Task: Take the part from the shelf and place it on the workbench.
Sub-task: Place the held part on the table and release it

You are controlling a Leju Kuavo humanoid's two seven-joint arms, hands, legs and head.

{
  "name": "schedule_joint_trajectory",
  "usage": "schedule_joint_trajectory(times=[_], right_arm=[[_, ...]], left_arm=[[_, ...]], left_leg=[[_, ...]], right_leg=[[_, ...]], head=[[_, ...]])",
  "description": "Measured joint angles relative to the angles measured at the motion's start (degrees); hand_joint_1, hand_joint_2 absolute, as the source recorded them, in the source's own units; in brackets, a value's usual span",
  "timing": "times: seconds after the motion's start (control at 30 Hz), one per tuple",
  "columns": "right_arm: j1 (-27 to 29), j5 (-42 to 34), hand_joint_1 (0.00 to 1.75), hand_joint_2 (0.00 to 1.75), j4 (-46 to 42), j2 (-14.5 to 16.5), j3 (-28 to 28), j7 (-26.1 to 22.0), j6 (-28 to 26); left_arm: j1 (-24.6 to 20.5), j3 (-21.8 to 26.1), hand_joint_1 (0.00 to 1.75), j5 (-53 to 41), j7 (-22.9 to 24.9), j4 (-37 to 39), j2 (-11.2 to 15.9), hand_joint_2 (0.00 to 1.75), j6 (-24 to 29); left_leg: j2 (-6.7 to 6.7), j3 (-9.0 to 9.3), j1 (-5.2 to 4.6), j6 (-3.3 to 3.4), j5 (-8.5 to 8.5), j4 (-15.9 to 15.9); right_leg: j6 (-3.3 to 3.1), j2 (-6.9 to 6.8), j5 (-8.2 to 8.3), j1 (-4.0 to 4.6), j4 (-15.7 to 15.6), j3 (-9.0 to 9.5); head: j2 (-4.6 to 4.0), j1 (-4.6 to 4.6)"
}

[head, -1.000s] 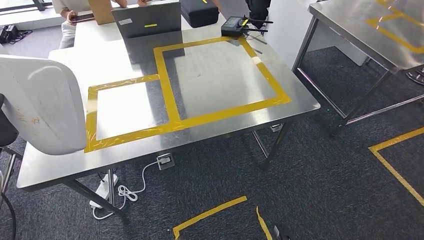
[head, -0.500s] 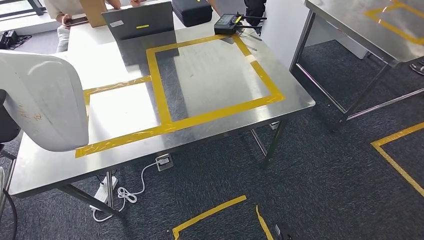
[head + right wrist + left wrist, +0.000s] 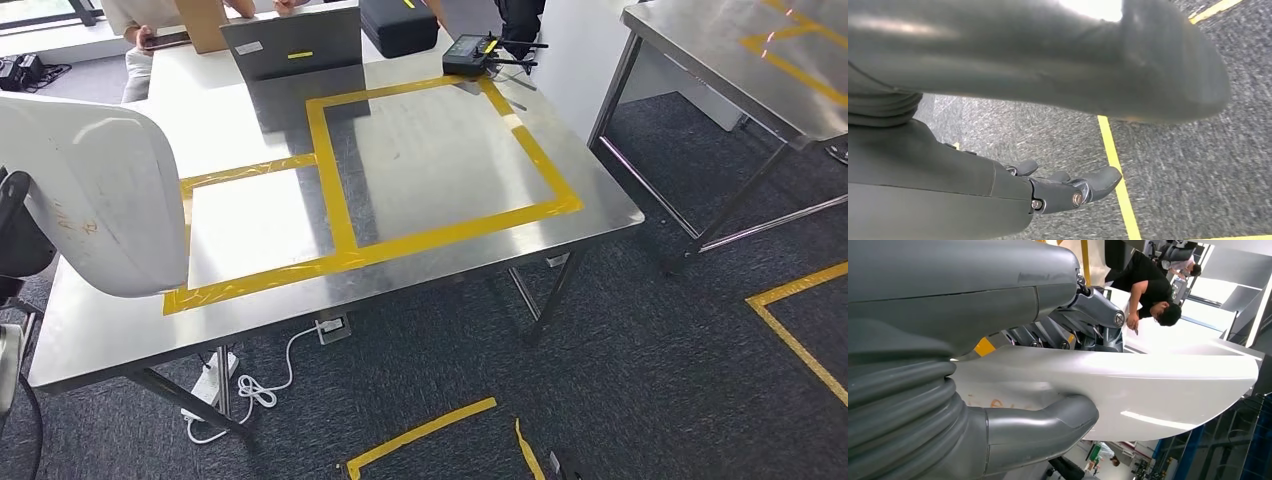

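Part [image 3: 95, 200] white, cut off at frame edge | left hand [image 3: 1048, 385] grips it | right hand [image 3: 1068, 187] empty, fingers apart

The right hand [image 3: 1068, 192] reaches in from the left edge of the frame, low down: a grey cover gives way to dark fingers [image 3: 1100, 180] that stretch toward the centre, lightly curved and holding nothing. Across the top of the frame a thick grey thumb [image 3: 1148, 70], blurred by closeness, runs from the left edge to a rounded tip at upper right. Behind both lies a dark grey carpet floor [image 3: 1198, 165] with a speckled weave. A yellow tape line [image 3: 1118, 175] crosses it from just under the thumb down to the bottom edge, passing close beside the fingertips. Another yellow strip [image 3: 1210, 10] shows at the upper right corner.
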Motion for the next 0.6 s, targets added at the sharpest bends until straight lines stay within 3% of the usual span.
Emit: schedule_joint_trajectory(times=[0.07,0.2,0.27,0.33,0.37,0.4,0.43,0.5,0.53,0.6], right_arm=[[0.0,0.0,0.00,0.00,0.0,0.1,-0.1,0.0,0.0],[0.0,0.1,0.00,0.00,0.0,0.1,-0.3,0.0,0.0],[-0.1,0.1,0.00,0.00,0.0,0.1,-0.3,0.0,0.0],[-0.1,0.1,0.00,0.00,0.0,0.1,-0.3,0.0,0.0],[0.0,0.1,0.00,0.00,0.0,0.1,-0.3,0.0,0.0],[0.0,0.1,0.00,0.00,0.0,0.1,-0.3,0.0,0.0],[0.0,0.1,0.00,0.00,0.0,0.1,-0.3,0.0,0.0],[0.0,0.1,0.00,0.00,0.0,0.2,-0.3,0.0,0.0],[-0.1,0.0,0.00,0.00,0.0,0.2,-0.3,0.0,0.0],[-0.1,0.0,0.00,0.00,0.0,0.3,-0.4,0.1,0.0]], left_arm=[[-0.1,-0.1,1.75,0.0,0.0,0.1,0.0,1.75,0.0],[-0.2,-0.3,1.75,0.0,-0.2,0.2,0.0,1.75,-0.1],[-0.2,-0.3,1.75,0.1,-0.3,0.3,0.1,1.75,-0.1],[0.1,-0.3,1.75,0.1,-0.4,0.5,0.2,1.75,-0.2],[0.3,-0.4,1.75,0.1,-0.4,0.7,0.2,1.75,-0.2],[0.5,-0.4,1.75,0.1,-0.4,0.8,0.3,1.75,-0.2],[0.7,-0.4,1.75,0.1,-0.4,0.8,0.3,1.75,-0.2],[0.6,-0.4,1.75,0.1,-0.4,0.8,0.5,1.75,-0.2],[0.5,-0.4,1.75,0.1,-0.4,0.9,0.5,1.75,-0.2],[0.3,-0.5,1.75,0.1,-0.2,0.9,0.6,1.75,-0.2]], left_leg=[[-0.07,-0.05,-0.23,-0.73,-0.66,0.5],[-0.42,0.13,-0.17,-1.81,-1.77,1.1],[-1.31,-2.47,-0.07,-2.12,-4.19,6.5],[-1.87,-7.20,-0.07,-2.19,-6.61,14.5],[-1.95,-9.07,-0.08,-2.13,-6.59,16.8],[-1.99,-9.97,-0.09,-1.96,-5.37,17.0],[-2.03,-9.73,-0.13,-1.70,-3.00,14.9],[-2.27,-7.20,-0.37,-0.86,2.36,7.3],[-2.39,-6.01,-0.60,-0.44,3.91,4.1],[-2.56,-4.95,-1.01,0.18,3.97,1.5]], right_leg=[[-0.81,-0.09,0.41,0.13,-3.3,1.64],[-2.69,0.38,-0.40,0.06,-3.4,2.30],[-3.37,0.57,-0.76,-0.03,-3.7,3.10],[-3.72,0.79,-1.20,0.09,-3.7,3.65],[-3.80,0.95,-1.45,0.17,-3.7,3.94],[-3.80,1.13,-1.71,0.24,-3.7,4.28],[-3.75,1.31,-1.99,0.31,-3.7,4.70],[-3.51,1.63,-2.54,0.37,-3.8,5.41],[-3.28,1.78,-2.70,0.37,-3.8,5.53],[-2.70,1.92,-2.82,0.34,-3.9,5.33]], head=[[0.00,0.08],[0.00,-0.11],[0.00,-0.48],[0.00,-0.77],[0.00,-0.81],[0.00,-0.86],[0.00,-0.90],[0.00,-0.97],[0.00,-1.04],[0.00,-1.20]])
